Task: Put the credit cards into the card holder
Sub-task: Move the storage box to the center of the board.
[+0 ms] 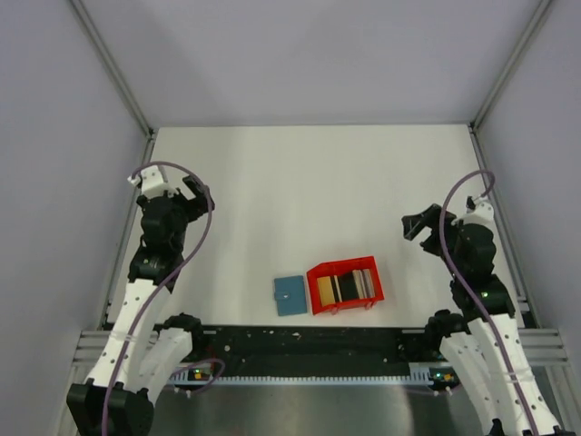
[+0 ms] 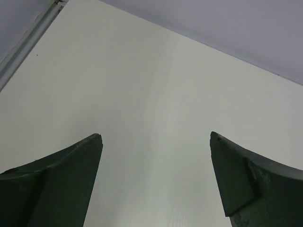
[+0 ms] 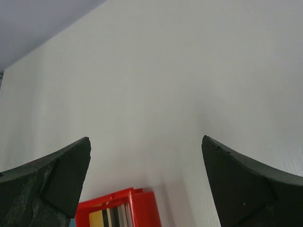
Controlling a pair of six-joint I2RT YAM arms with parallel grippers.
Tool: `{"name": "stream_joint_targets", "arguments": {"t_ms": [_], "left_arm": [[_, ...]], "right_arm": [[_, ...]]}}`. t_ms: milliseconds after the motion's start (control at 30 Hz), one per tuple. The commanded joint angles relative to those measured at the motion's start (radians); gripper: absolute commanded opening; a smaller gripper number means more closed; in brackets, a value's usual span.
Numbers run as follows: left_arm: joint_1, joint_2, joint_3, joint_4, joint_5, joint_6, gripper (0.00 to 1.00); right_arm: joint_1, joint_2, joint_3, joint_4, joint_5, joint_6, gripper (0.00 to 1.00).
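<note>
Both arms are moving above the table (image 1: 272, 182) with nothing in them. The right gripper (image 3: 146, 139) has its jaws spread as wide as they go, and the left gripper (image 2: 155, 136) is just as wide over bare tabletop.

The credit cards (image 1: 347, 286) sit in a red bin (image 1: 340, 308), which lies below the right gripper, off to its left and back toward its base. From the right wrist view only a corner of the bin peeks in, under the left finger. The cards show as gold, black, white and grey stripes packed side by side. I cannot tell whether they stand on edge or overlap.

The card holder (image 1: 290, 295) lies flat just beside the bin, on the side away from the right gripper. It is roughly between the two arms and looks folded shut.

The cards seem light, thin, stiff and slick. Packed like that, I would guess a pinch across the faces at one exposed edge, one card at a time, is the likeliest hold, and two may lift together. The holder looks light and floppy and will likely skate about. The left gripper would probably have to pin or open it while the right one feeds a card in.
</note>
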Motion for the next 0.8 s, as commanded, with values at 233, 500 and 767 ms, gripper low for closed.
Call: {"name": "stream_joint_targets", "arguments": {"t_ms": [233,500,767], "left_arm": [[0.000,0.000,0.110,-0.283,-0.083,-0.245,0.98],[0.000,0.018,0.087,-0.245,0.109,-0.192,0.98],[0.000,0.102,0.111,-0.243,0.263,-0.131,0.98]], "right_arm": [[0.055,0.108,0.061,-0.167,-0.517,0.079,0.99],[0.384,0.137,0.162,-0.371,-0.243,0.023,0.99],[1.034,0.282,0.326,-0.522,0.385,0.241,0.99]]}}
